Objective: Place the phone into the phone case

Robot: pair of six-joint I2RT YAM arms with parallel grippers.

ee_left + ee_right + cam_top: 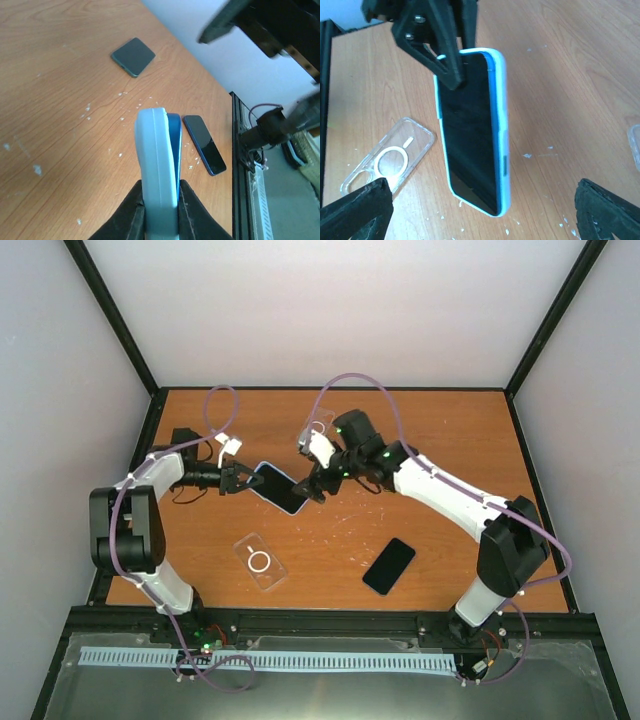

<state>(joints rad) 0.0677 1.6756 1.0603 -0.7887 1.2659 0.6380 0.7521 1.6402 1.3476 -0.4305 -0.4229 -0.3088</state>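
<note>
A dark-screened phone (470, 130) sits inside a light-blue phone case (503, 125), held up off the wooden table (330, 430). My left gripper (161, 212) is shut on one end of the cased phone; its fingers (442, 60) pinch the case front and back. In the left wrist view the phone's blue edge (174, 140) shows beside the case wall (155, 160). My right gripper (482, 212) stands wide open at the cased phone's free end, its fingertips well apart from it on both sides. From above, both grippers meet at the phone (282, 490).
A clear case (260, 562) with a white ring lies on the table near the front. A second dark phone (389, 566) lies flat towards the front right. Another dark flat object (132, 56) lies farther off in the left wrist view. White specks dot the wood.
</note>
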